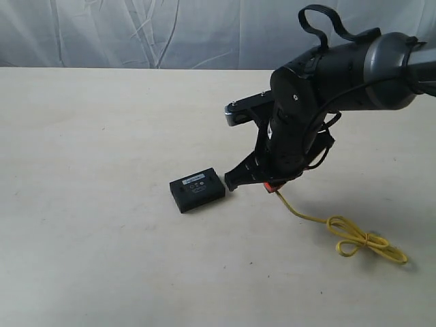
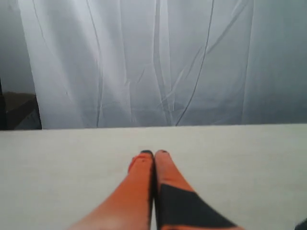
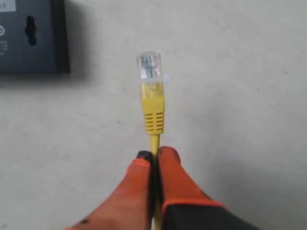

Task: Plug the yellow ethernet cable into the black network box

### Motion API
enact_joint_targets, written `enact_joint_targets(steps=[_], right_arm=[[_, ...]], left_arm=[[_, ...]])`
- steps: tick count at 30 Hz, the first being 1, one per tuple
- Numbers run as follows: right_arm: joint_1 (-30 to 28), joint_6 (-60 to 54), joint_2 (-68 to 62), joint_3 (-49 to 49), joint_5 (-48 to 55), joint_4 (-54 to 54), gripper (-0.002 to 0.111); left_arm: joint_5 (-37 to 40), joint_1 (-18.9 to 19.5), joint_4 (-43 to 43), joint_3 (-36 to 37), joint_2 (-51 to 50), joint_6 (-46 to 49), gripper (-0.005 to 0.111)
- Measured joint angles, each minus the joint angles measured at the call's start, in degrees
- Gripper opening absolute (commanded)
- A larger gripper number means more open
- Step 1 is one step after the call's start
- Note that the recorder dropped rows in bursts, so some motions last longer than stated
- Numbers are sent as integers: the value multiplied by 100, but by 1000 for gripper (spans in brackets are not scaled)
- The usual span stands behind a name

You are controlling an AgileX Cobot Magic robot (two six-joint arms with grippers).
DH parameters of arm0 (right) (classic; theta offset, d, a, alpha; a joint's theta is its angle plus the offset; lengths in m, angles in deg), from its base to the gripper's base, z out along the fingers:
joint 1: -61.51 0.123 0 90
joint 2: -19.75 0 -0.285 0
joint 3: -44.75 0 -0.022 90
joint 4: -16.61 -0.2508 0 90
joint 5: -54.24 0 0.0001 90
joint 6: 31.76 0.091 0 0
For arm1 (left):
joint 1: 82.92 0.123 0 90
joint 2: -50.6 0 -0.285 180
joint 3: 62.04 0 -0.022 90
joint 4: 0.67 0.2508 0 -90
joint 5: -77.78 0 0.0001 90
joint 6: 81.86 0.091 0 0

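Observation:
The black network box (image 1: 197, 189) lies flat on the table, label side up; one corner of the black network box (image 3: 29, 37) shows in the right wrist view. My right gripper (image 1: 253, 181) hangs just right of the box, and that right gripper (image 3: 154, 154) is shut on the yellow ethernet cable (image 3: 153, 115) just behind its boot. The clear plug (image 3: 150, 66) sticks out past the fingertips, apart from the box. The rest of the yellow ethernet cable (image 1: 310, 216) trails right to a loose loop (image 1: 357, 242). My left gripper (image 2: 154, 153) is shut on nothing above bare table.
The beige table (image 1: 102, 136) stretches left of and in front of the box. A white curtain (image 1: 170, 30) hangs behind the table's far edge. The right arm's bulky black body (image 1: 320, 88) rises over the right half.

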Motion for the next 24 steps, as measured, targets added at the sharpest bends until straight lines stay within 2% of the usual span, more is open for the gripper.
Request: enact_joint_targets(steps=[6,7,9,12,15,19,22,23,24], right_arm=[[0,-470,0,0,109,-7,-1],[0,-534,0,0,109,-7,-1],[0,-707,0,0,109,-63,-1],[0,-832,0,0,109,-235,-1],[0,-908,0,0,109,-399,-1],[0,-952,0,0,109,-534,-1],[0,-978,0,0,159,-585,-1],[0,-1004,0,0,182,-586,-1],[0,-1038,0,0,197,-595,-1]], left_arm=[[-1363,0,-140,0,0,0,0],[-1407,0,-242,0,2,0,0],[-872,0,-405,-222,-97,0,0],[-10,0,-309,-914,-785,24,0],[639,0,-123,-1755,-1866,56,0],[1327,-17,-62,-3038,-3855,499,0],[1983,-17,-714,-4069,-5399,1432,0],[2520,-17,-1600,-4705,-6507,2518,0],[2733,-17,-2008,-4935,-6931,2997,0]])
